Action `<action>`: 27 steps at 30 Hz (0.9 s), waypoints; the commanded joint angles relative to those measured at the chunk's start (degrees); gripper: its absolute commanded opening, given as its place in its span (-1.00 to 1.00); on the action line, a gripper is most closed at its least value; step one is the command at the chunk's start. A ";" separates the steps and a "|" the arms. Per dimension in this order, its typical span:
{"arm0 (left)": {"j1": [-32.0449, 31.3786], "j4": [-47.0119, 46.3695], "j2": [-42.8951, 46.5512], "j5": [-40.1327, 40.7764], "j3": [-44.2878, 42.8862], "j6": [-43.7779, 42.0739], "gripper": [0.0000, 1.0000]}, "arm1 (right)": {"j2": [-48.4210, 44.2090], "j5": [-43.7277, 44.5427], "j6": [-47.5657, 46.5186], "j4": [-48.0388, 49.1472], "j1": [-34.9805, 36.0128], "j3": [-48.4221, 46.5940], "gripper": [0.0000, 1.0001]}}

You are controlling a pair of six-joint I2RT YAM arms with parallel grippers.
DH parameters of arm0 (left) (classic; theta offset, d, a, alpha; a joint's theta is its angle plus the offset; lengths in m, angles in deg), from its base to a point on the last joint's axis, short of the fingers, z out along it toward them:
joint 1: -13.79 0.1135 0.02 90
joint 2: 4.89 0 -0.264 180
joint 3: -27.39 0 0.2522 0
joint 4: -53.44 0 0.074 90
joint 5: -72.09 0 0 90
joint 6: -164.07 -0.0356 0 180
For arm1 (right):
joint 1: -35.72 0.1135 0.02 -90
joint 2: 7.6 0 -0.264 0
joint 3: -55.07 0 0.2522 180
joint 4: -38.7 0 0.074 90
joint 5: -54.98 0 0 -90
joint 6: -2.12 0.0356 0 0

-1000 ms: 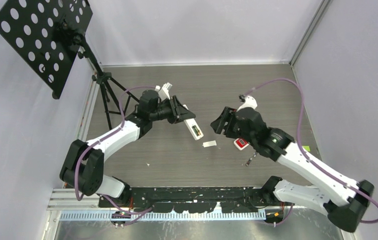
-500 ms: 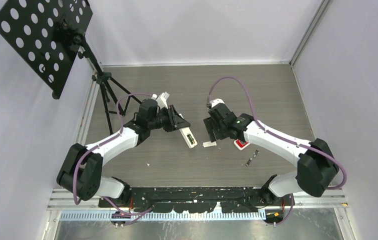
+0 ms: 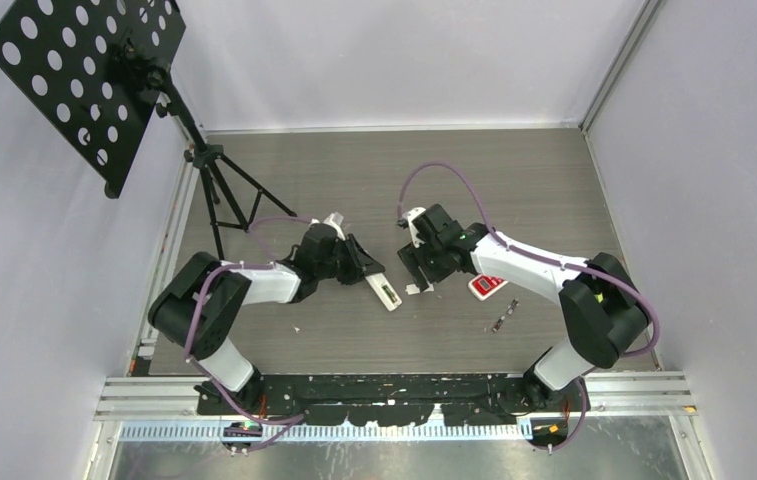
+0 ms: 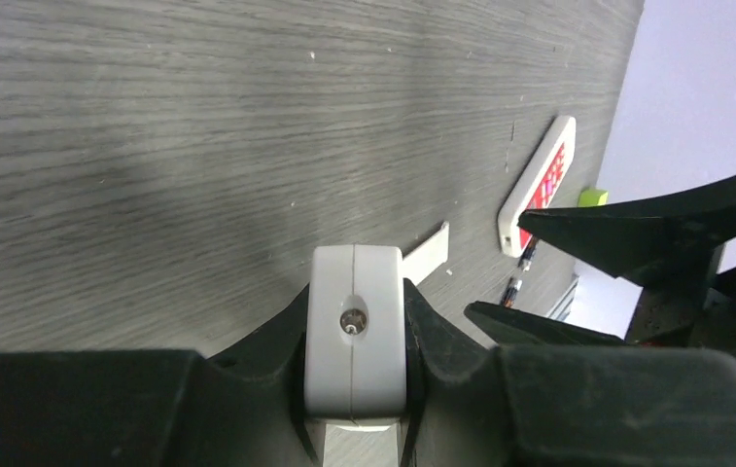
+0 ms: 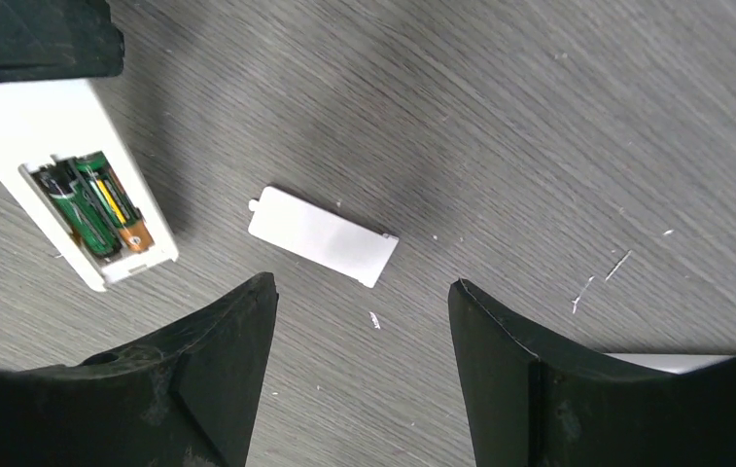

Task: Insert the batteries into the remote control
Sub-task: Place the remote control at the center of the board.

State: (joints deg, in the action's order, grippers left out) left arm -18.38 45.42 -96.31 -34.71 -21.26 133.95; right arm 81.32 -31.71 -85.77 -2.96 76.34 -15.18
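Note:
My left gripper point(image 3: 362, 271) is shut on a white remote control point(image 3: 382, 290), seen end-on between the fingers in the left wrist view point(image 4: 356, 341). Its open battery bay holds two green and gold batteries point(image 5: 96, 206). The loose white battery cover point(image 5: 323, 235) lies flat on the table just right of the remote, also seen from above point(image 3: 415, 289). My right gripper point(image 5: 362, 321) is open and empty, low over the table with the cover just beyond its fingertips. Two more batteries point(image 3: 503, 315) lie end to end further right.
A white calculator with a red face point(image 3: 486, 285) lies right of the right gripper, also in the left wrist view point(image 4: 539, 185). A small yellow-green object point(image 4: 592, 197) sits beyond it. A black tripod stand point(image 3: 209, 165) with a perforated plate stands at the back left.
The left gripper has lowered the remote down and nearer, onto the table. The right gripper has swung left and dropped over the battery cover.

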 commanded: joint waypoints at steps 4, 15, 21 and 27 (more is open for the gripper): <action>-1.53 -8.12 -1.56 10.43 1.58 2.50 -0.52 | 0.17 -6.31 3.35 0.89 -2.61 -0.09 0.40; -1.85 1.37 3.07 16.28 4.93 1.60 0.40 | 0.36 -9.45 4.30 -0.03 -3.44 -1.08 0.41; -1.85 13.86 7.96 22.45 4.37 0.28 0.49 | 1.67 -6.86 5.23 0.31 -3.44 -2.07 0.41; -1.85 18.96 11.30 23.58 3.83 -1.48 0.51 | 3.23 -5.00 7.01 0.07 -3.44 -2.61 0.40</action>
State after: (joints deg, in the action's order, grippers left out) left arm -20.13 55.93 -86.99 -14.82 -17.28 135.19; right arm 83.64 -38.49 -80.35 -3.36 73.04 -15.66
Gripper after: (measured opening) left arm 0.751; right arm 0.702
